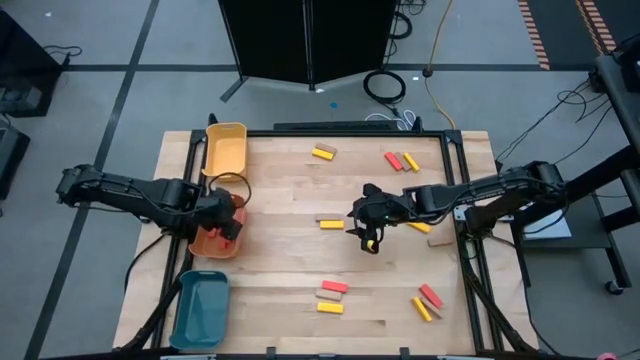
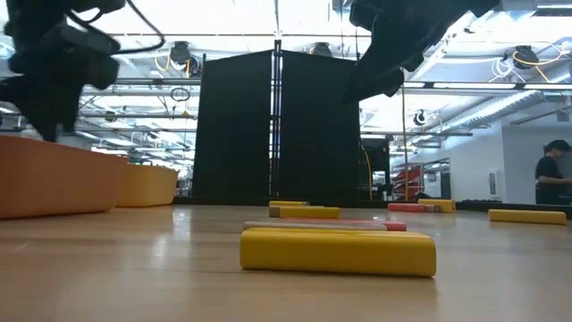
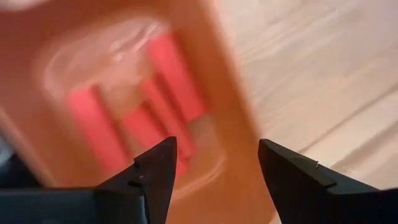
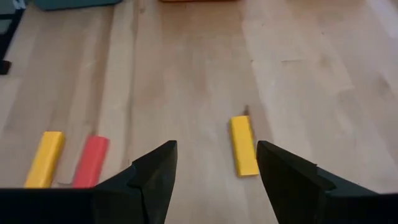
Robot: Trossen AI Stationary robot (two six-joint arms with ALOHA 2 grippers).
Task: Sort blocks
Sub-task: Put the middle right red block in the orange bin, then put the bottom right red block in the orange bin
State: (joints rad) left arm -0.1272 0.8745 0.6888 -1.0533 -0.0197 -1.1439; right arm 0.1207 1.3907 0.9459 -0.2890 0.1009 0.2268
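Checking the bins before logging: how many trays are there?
3, all down the left side: yellow tray at the back, orange tray in the middle, teal tray at the front. None seems hidden.

**Pale wood, painted blocks, glossy trays**

We see a counter [image 1: 290,270] of pale, smooth wood planks with visible grain. The blocks [image 2: 338,249] look like painted wood, matt yellow and red. The orange tray [image 3: 224,112] appears smooth, glossy plastic; the left gripper [image 3: 214,171] fingers are matt black.
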